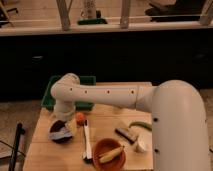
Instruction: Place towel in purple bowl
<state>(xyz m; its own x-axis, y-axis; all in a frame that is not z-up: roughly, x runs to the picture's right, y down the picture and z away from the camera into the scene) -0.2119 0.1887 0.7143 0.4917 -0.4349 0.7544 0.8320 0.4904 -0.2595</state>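
Two bowls: purple bowl [61,131], orange bowl [108,152]; one end effector [63,119].

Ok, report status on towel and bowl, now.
Tool down over the purple bowl, far left of table. Towel lying in bowl. Orange ball just right of bowl.

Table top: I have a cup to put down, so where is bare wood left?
The table is bare at its front left corner, below the purple bowl holding the towel. The middle is crowded: orange ball, white utensil, orange bowl. The claw is hidden behind the arm above the purple bowl.
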